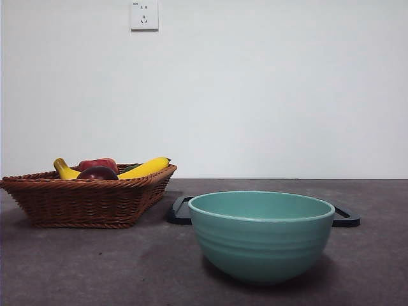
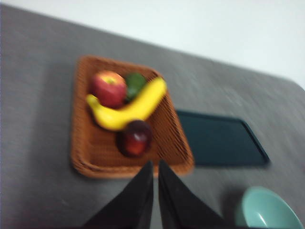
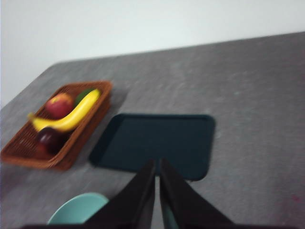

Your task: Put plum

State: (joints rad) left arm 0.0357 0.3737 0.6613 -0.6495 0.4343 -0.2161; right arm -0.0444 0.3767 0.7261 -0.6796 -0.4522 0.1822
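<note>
Currently the glossy dark maroon plum (image 2: 135, 138) lies in the brown wicker basket (image 2: 86, 160), touching the yellow banana (image 2: 126, 107). Both the left gripper (image 2: 156, 179) and right gripper (image 3: 157, 179) hang above, jaws together. It looks smooth, likely slippery; grasping across its widest middle seems safest.

- The left gripper (image 2: 155, 167) hung raised above the table (image 2: 38, 95), short of the near rim of the wicker basket (image 2: 83, 164), touching nothing.
- Its two black jaws were pressed almost together, only a thin slit between them, with nothing held.
- The right gripper (image 3: 157, 167) hung raised off to the side of that basket, over the near edge of the dark tray (image 3: 157, 138).
- Its jaws were likewise drawn nearly together and held nothing.
- Neither arm showed in the front view.
</note>
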